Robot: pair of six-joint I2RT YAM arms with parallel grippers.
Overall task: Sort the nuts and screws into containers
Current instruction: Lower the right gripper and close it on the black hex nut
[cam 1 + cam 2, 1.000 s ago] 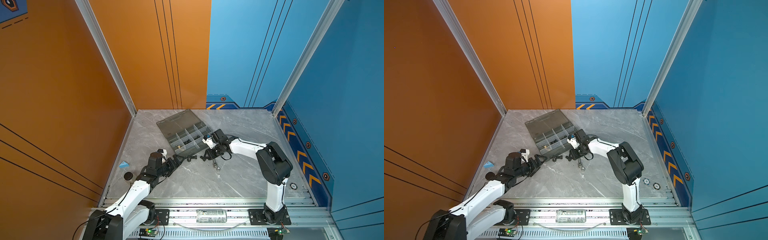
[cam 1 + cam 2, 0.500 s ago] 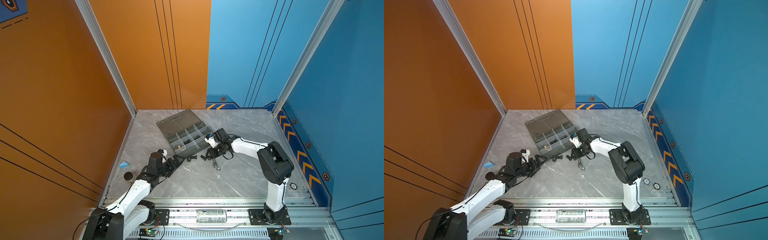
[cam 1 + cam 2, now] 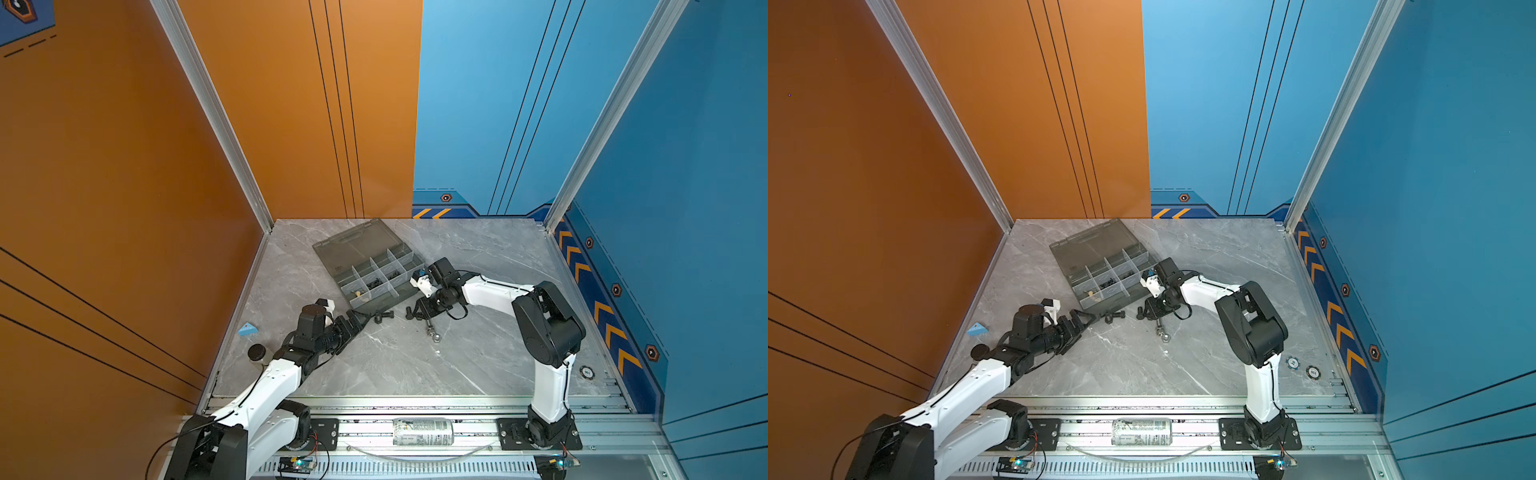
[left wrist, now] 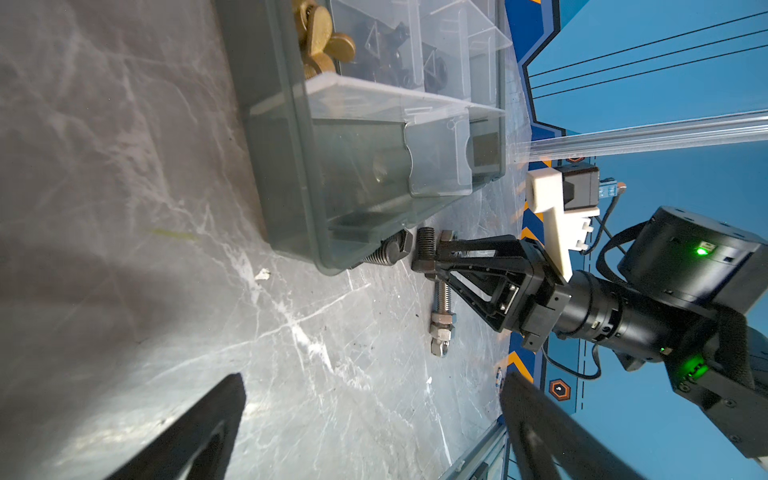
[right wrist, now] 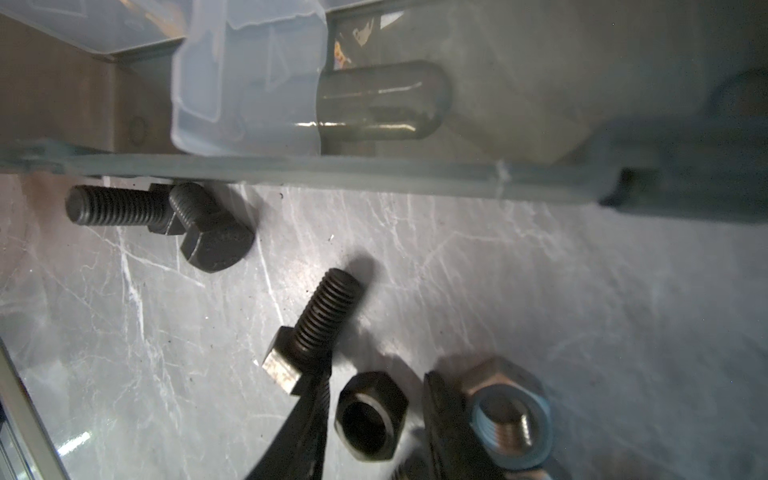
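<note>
1. The step in hand is picking a loose black nut [image 5: 371, 415] off the worktop [image 3: 395, 365]. It lies near the middle, just beside the near wall of the organizer box [image 4: 291, 166].
2. The right hand [image 5: 376, 386] is partly spread and straddles that nut. Thin gaps show, so it is not pinching yet. One finger touches a black screw [image 5: 320, 328].
3. Next, I judge, it must close on the nut alone, lift it, and carry it to the containers [image 3: 371, 266].
4. The left hand [image 3: 360, 321] is spread wide and empty, held above the worktop near the box.

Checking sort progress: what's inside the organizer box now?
Organizer box: brass-coloured pieces in one middle-row compartment, black hardware in neighbouring ones. Dividers blur the rest; screws versus nuts unclear.
</note>
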